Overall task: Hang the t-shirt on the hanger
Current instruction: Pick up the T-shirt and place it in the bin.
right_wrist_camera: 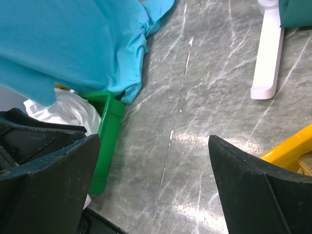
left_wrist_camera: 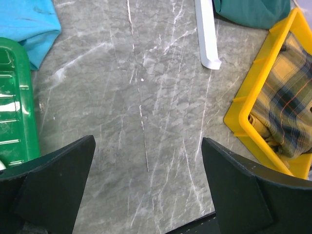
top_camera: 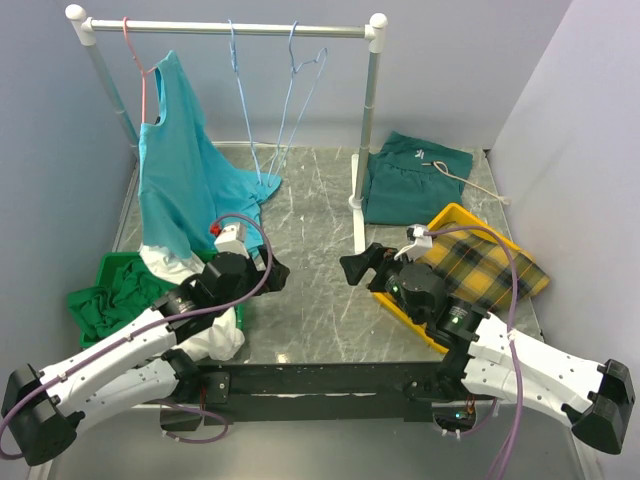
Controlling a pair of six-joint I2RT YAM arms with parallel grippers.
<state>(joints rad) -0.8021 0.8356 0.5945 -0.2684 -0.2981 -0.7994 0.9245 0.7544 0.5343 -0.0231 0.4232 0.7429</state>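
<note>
1. Arm pose: both arms are bent low over the table point(top_camera: 310, 210), forearms angled inward from the near edge. The left gripper point(top_camera: 275, 270) and the right gripper point(top_camera: 352, 268) face each other across the middle of the surface, apart and touching nothing.
2. Jaw state – left gripper point(left_wrist_camera: 148, 141): the jaws are spread wide, with only bare table seen between the fingers point(left_wrist_camera: 63, 180).
3. Jaw state – right gripper point(right_wrist_camera: 155, 141): the jaws are likewise spread wide and nothing is held.
4. Task items: the t-shirt point(top_camera: 105, 300) lies crumpled in the green bin point(top_camera: 110, 262) at the left edge, beside the left arm. The hanger point(top_camera: 233, 60) hangs by its hook from the rail of the rack point(top_camera: 230, 28) at the far side, well apart from the t-shirt.
5. Count, hangers: one pink hanger point(top_camera: 142, 75) is seen at the left end of the rail. One light-blue hanger hangs alone and a further light-blue group point(top_camera: 297, 62) hangs right of centre; its wires overlap, so the exact number cannot be told.
6. Count, bins: two – the green bin and a yellow bin point(top_camera: 455, 212).
7. Count, garments: a turquoise shirt point(top_camera: 175, 170) on the pink hanger, a white cloth point(top_camera: 215, 335) by the green bin, a plaid cloth point(top_camera: 490, 265) in the yellow bin, and a dark teal garment point(top_camera: 415, 180) with a drawstring, flat at the far right.
8. Materials: the table is grey with a veined marble pattern. The hangers are thin wire, the rack uprights are white tube, and the bins are glossy moulded plastic.
</note>
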